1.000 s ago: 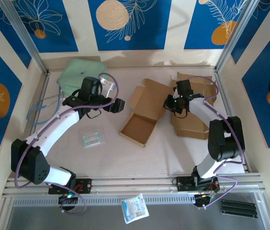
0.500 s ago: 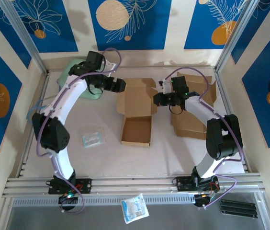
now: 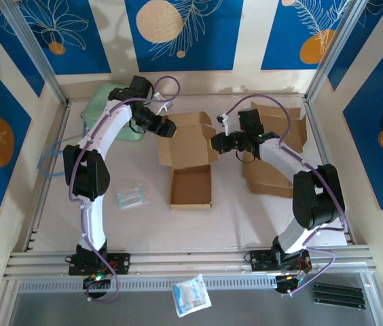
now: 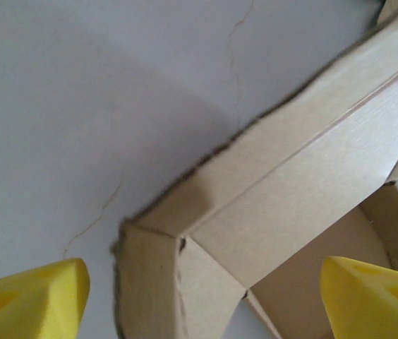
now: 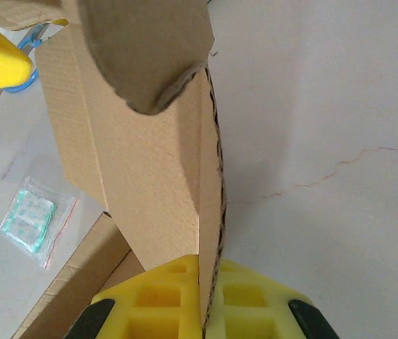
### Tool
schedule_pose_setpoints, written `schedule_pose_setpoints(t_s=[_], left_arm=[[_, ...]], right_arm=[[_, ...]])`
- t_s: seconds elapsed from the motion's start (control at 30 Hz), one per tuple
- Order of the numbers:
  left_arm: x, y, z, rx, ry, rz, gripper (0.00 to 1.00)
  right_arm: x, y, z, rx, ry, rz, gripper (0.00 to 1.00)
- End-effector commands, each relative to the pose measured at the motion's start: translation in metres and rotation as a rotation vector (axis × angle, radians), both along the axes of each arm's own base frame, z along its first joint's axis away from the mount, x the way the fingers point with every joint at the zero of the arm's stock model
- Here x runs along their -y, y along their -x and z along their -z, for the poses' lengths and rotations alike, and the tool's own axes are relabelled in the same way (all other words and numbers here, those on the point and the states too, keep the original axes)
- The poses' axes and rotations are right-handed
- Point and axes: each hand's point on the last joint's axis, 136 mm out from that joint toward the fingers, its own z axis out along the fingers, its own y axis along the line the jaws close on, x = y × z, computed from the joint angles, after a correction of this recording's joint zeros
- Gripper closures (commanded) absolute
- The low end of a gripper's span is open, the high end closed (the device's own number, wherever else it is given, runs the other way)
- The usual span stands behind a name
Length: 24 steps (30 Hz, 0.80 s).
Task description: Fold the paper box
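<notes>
Paper box (image 3: 191, 185) lies open near the middle of the table (image 3: 144, 227), its tray toward the near edge and its lid flaps raised toward the far edge. The right gripper (image 5: 202, 300) is clamped on the lid's right side flap, the panel edge pinched between its yellow pads. The left gripper (image 4: 202, 300) stands wide at the lid's far left corner, one finger either side

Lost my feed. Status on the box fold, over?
Right gripper shut on paper box flap. Left gripper open, astride a box corner. Packet lies left of it, apart.
</notes>
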Motion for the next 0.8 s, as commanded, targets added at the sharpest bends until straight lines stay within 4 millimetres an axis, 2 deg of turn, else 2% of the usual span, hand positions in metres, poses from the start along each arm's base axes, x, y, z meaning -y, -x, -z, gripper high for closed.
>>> schedule_pose_setpoints(t_s=[0.0,0.13,0.3,0.5,0.67,0.77], left_arm=[[-0.001,0.011,0.004,-0.026,-0.001,0.097,0.21],[-0.001,0.019,0.010,-0.070,-0.003,0.107,0.32],[-0.006,0.019,0.015,-0.090,-0.027,0.074,0.54],[-0.009,0.011,0.009,-0.079,-0.040,-0.015,0.80],[-0.011,-0.008,-0.003,0.005,-0.051,-0.150,0.93],[-0.005,-0.012,-0.005,0.067,-0.043,-0.169,0.94]], right_arm=[[-0.006,0.000,-0.015,0.056,-0.006,-0.039,1.00],[-0.005,-0.004,-0.013,0.055,0.009,-0.026,1.00],[-0.008,-0.006,-0.010,0.059,0.018,-0.024,1.00],[-0.012,-0.007,-0.011,0.080,0.037,-0.009,0.99],[-0.024,-0.006,-0.009,0.087,0.046,0.007,0.95],[-0.030,-0.003,-0.007,0.096,0.062,0.012,0.89]])
